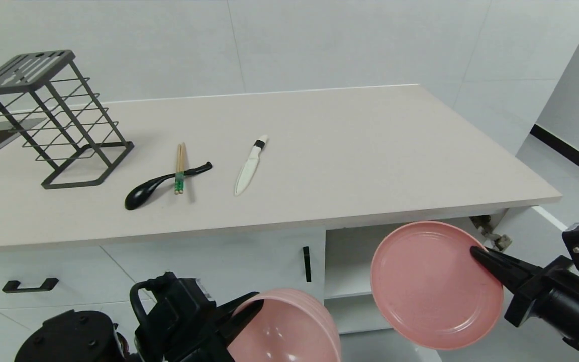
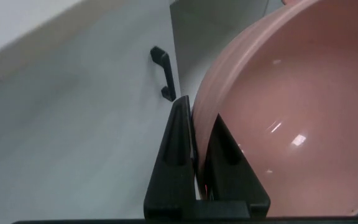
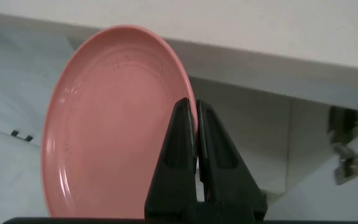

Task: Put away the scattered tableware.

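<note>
Countertop [image 1: 350, 151]: pale and long, set against a tiled wall; it carries the rack and the loose cutlery.
Cabinet [image 1: 219, 261]: white, under the countertop, with a black drawer handle [image 1: 30, 285] on the left and a black upright door handle [image 1: 307, 264] beside an open compartment [image 1: 350, 261] on the right.
Rack [image 1: 53, 118]: dark wire frame with a slotted top, standing on the left part of the countertop.
Pink plate [image 1: 430, 286]: held on edge, nearly upright, in front of the open compartment and below the countertop's edge.
Pink bowl [image 1: 289, 329]: tilted, with its hollow facing the head view, low before the cabinet door, to the left of the pink plate and apart from it.
Right gripper [image 1: 473, 250]: its two black fingers are pinched on the pink plate's rim, one on each face.
Left gripper [image 2: 194, 106]: fingers clamped on the pink bowl's rim, one inside and one outside.
Knife [image 1: 250, 165]: white, lying flat near the countertop's middle, apart from the spoon.
Spoon [image 1: 161, 184]: black, lying between rack and knife.
Chopsticks [image 1: 180, 168]: a wooden pair lying across the spoon's handle.
</note>
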`<state>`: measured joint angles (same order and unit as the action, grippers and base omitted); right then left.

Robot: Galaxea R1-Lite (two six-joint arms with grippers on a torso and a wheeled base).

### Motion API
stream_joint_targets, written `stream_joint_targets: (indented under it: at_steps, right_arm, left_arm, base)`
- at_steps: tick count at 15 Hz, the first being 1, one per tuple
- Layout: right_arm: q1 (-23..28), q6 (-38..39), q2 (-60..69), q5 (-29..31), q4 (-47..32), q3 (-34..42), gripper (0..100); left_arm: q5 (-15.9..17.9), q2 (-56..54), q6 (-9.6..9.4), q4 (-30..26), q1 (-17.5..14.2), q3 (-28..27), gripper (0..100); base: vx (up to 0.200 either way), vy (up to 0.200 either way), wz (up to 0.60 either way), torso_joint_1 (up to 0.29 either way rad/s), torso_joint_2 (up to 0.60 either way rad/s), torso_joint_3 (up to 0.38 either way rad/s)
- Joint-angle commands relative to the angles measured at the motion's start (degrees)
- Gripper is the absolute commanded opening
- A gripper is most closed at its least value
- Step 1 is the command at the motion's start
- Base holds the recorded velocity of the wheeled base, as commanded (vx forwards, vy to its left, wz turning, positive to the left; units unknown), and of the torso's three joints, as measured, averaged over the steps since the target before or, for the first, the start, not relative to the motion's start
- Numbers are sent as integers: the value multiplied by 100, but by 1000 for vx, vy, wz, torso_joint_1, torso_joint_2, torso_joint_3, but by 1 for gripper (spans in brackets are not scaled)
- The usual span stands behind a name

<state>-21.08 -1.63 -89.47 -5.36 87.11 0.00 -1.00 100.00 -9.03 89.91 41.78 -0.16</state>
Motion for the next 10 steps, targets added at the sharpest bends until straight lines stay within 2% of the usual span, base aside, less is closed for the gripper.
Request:
stream_joint_targets:
  at_steps: [1, 4, 6, 7, 10]
  right_arm:
    - [-98, -4, -18, 0, -116, 0, 0]
    - [-98, 5, -132, 0, -195, -9, 0]
    - [-98, -4, -405, 0, -168, -9, 0]
    - [-107, -4, -713, 0, -54, -9, 0]
    - [-98, -4, -1785, 0, 289, -123, 0]
  left_arm:
    - [3, 2, -2, 9, -3, 16, 0]
    - [3, 2, -2, 9, -12, 7, 0]
    - [3, -112, 7, 9, -152, -46, 0]
    - [3, -165, 24, 9, -249, -46, 0]
    - [3, -200, 24, 9, -275, 16, 0]
  base:
    - [0, 0, 0, -256, 476, 232]
    - [0, 0, 0, -253, 479, 229]
    - [0, 0, 0, -249, 466, 212]
    - [0, 0, 0, -256, 452, 193]
    - [0, 0, 0, -248, 388, 152]
